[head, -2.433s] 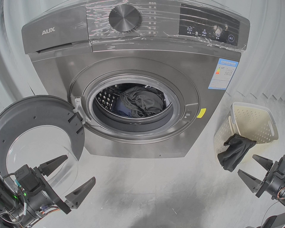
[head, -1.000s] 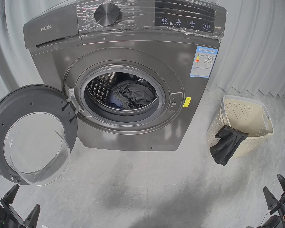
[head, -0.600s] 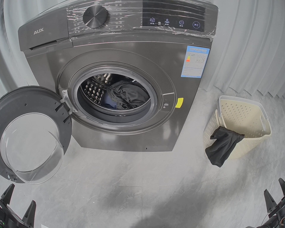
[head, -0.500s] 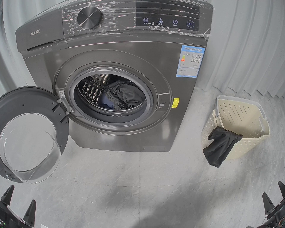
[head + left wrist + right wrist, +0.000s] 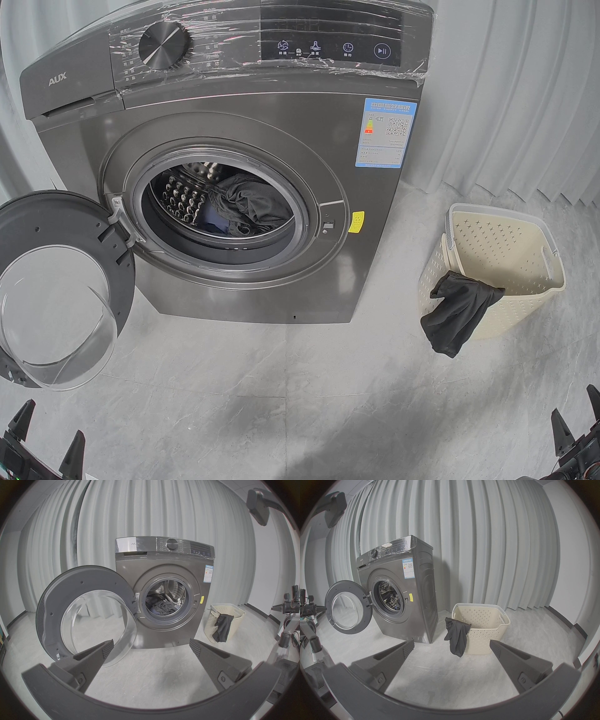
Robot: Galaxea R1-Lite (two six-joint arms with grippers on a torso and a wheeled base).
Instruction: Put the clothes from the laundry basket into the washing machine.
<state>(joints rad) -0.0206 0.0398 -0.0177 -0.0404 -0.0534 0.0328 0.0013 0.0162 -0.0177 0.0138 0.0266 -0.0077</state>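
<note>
A grey washing machine (image 5: 250, 112) stands ahead with its round door (image 5: 56, 287) swung wide to the left. Dark clothes (image 5: 250, 203) lie inside the drum (image 5: 162, 606). To the right, a cream laundry basket (image 5: 512, 250) sits on the floor with a black garment (image 5: 456, 309) draped over its near rim (image 5: 457, 636). My left gripper (image 5: 47, 437) is open at the lower left, far from the machine, with nothing between its fingers (image 5: 93, 655). My right gripper (image 5: 581, 415) is open at the lower right, short of the basket (image 5: 484, 620).
Pale curtains (image 5: 519, 94) hang behind the machine and basket. Bare grey floor tiles (image 5: 300, 387) stretch between me and the machine. The open door juts out over the floor at the left (image 5: 84, 611).
The whole view has shifted, so the machine and basket sit farther to the left. Both grippers have moved farther into the bottom corners, still open.
</note>
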